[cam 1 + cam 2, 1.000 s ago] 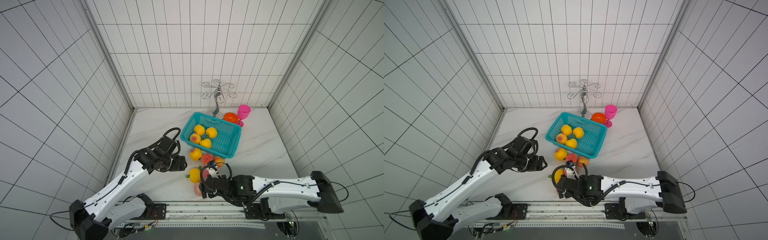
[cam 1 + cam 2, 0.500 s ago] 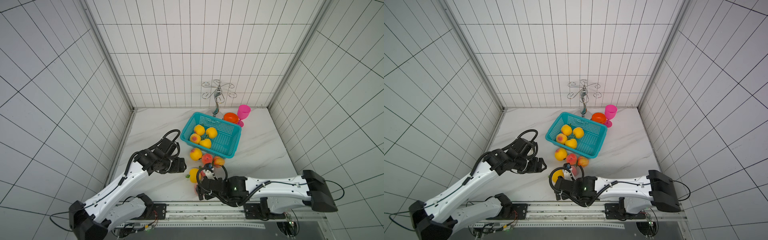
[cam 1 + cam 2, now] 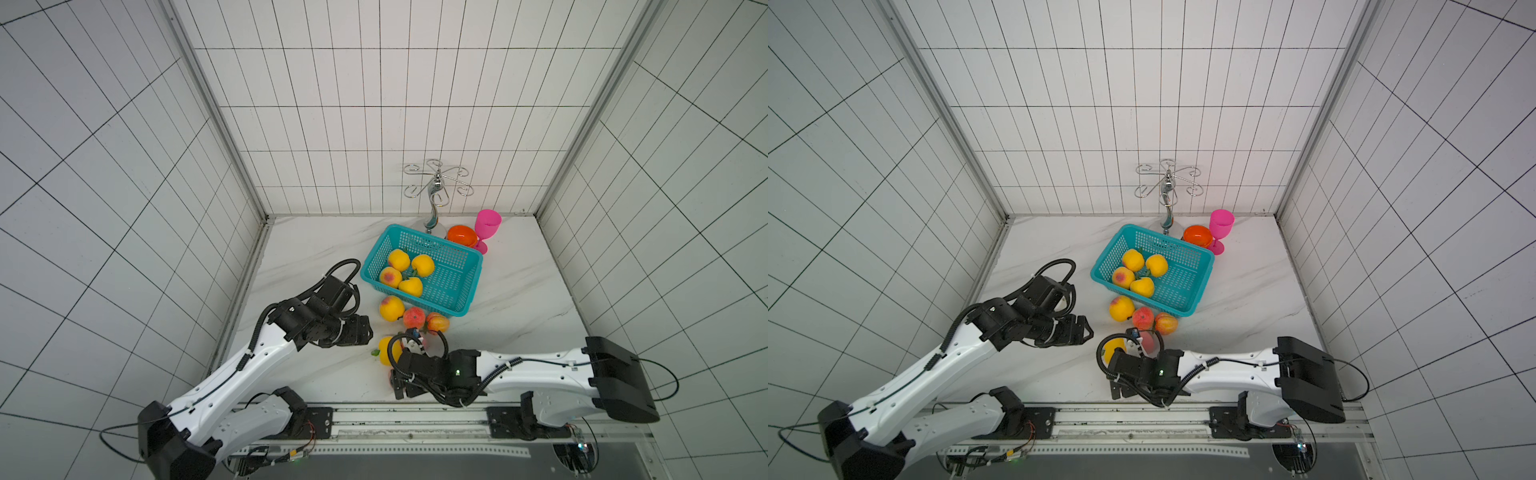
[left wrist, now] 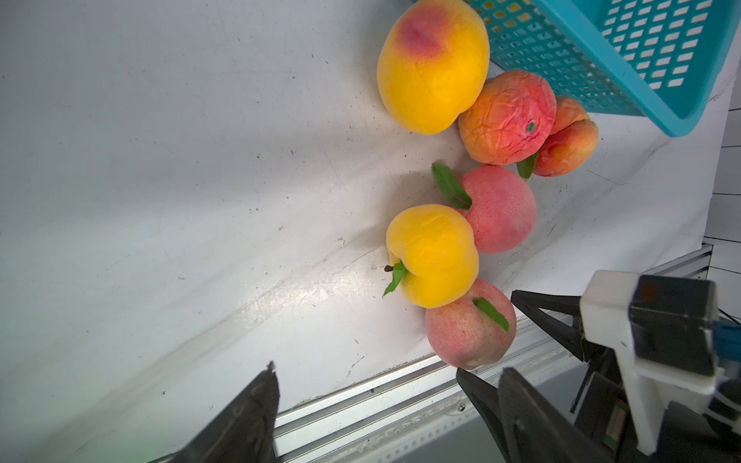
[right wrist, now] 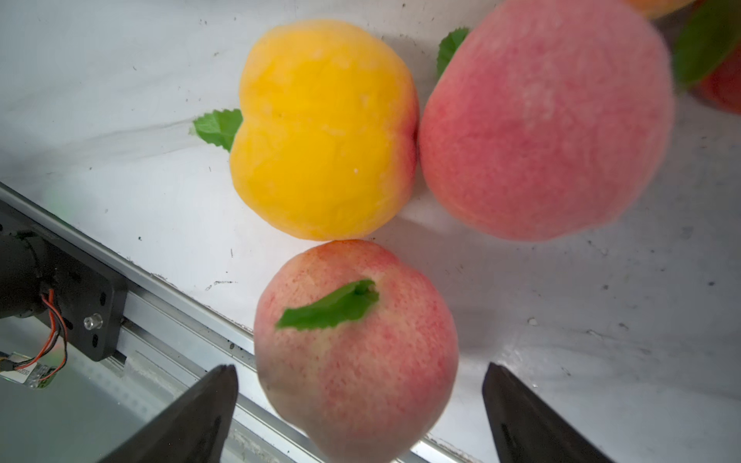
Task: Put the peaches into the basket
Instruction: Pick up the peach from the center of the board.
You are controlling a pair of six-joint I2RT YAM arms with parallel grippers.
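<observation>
Right pincer [image 5: 359, 368] and left pincer [image 4: 385, 366] gape above scuffed white tabletop [image 3: 316, 249]; tiled walls [image 3: 374, 104] surround.

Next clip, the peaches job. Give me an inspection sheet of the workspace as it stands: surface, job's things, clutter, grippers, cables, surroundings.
Surface: white marbled tabletop, small dark specks, no spills seen.
Job's things: teal basket holds four peaches; six lie outside, three beside its near wall, three clustered nearer the front.
Clutter: orange bowl, pink goblet and chrome hook stand, all behind the basket.
Grippers: left gripper open, empty; right gripper open, jaws either side of a pink peach, not closed on it.
Cables: black loops at both wrists; nothing seen snagged.
Surroundings: white tiled walls; aluminium rail along the front.
</observation>
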